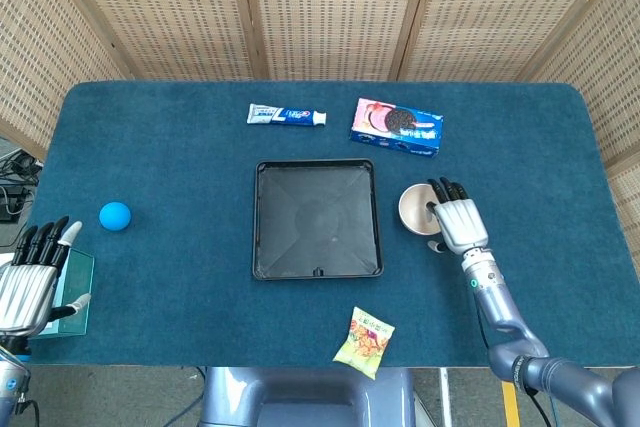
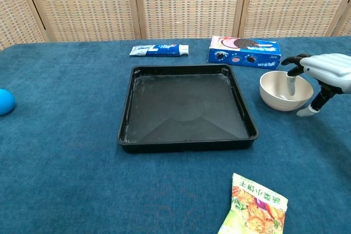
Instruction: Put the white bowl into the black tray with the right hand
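Observation:
The white bowl [image 1: 413, 209] [image 2: 278, 92] stands upright on the blue cloth, just right of the black tray [image 1: 316, 217] [image 2: 186, 108], which has nothing in it. My right hand [image 1: 458, 222] [image 2: 326, 69] hangs over the bowl's right rim. Its fingers dip inside the bowl, while the thumb [image 2: 307, 111] stays outside, low by the cloth and apart from the wall. The bowl is not gripped. My left hand [image 1: 28, 287] lies at the near left edge with fingers apart, holding nothing.
A toothpaste tube [image 1: 286, 114] and a cookie box [image 1: 397, 126] lie behind the tray. A blue ball [image 1: 115, 215] sits far left, a clear green box [image 1: 72, 292] by my left hand, and a snack bag [image 1: 364, 341] at the front edge.

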Controlling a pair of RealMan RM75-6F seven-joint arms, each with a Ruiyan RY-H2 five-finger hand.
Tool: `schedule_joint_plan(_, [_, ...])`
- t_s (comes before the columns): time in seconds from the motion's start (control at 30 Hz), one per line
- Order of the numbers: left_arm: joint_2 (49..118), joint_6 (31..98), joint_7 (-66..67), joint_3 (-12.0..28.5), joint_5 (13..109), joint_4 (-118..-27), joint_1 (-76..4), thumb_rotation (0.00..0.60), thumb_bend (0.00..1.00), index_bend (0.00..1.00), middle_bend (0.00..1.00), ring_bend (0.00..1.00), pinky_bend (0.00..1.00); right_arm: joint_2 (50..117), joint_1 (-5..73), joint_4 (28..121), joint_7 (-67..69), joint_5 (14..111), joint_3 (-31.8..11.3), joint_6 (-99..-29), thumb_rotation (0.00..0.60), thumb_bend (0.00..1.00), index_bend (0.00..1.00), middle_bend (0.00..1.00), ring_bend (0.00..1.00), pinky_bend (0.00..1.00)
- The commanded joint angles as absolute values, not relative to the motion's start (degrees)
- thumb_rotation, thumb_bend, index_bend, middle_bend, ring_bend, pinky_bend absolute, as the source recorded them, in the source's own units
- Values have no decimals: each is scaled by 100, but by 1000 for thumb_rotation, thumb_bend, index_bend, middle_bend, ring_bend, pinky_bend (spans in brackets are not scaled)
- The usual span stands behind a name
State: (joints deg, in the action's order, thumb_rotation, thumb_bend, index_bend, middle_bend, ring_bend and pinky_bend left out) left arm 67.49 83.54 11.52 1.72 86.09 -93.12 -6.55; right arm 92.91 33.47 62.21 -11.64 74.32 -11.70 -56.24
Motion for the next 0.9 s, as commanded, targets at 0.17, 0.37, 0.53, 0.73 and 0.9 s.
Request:
schedule_joint_plan(0.17, [6754, 8339, 1135, 180, 8586, -9295, -664, 600, 0, 0, 0, 0, 0, 9445, 3418, 5951, -989, 7476, -1115, -5592, 600, 390, 600, 208, 0, 179])
schedule_joint_plan(0.37, [6754, 8327, 1094, 186, 8578, -9274, -675, 600, 0, 0, 0, 0, 0, 9564, 3427, 5784, -909, 7496, -1076, -5637, 600, 499, 651, 243, 6, 183])
schedule_joint_plan(0.53, [6756, 8342, 1084, 179, 8603, -9275, -676, 600, 0, 0, 0, 0, 0, 9584, 3408, 5770, -878, 7544, -1055, -5764, 600, 514, 678, 264, 16, 183])
schedule_joint_plan(0.73, [6755, 8354, 1089, 171, 8621, -9287, -676, 600, 0, 0, 0, 0, 0, 9548, 3377, 5854, -885, 7616, -1025, -5922, 600, 504, 698, 283, 30, 183])
schedule_joint_plan(0.9, [6747, 8379, 1067, 176, 8620, -9298, -667, 600, 0, 0, 0, 0, 0, 9526, 3366, 5912, -944, 7658, -995, -5999, 600, 500, 702, 289, 35, 184])
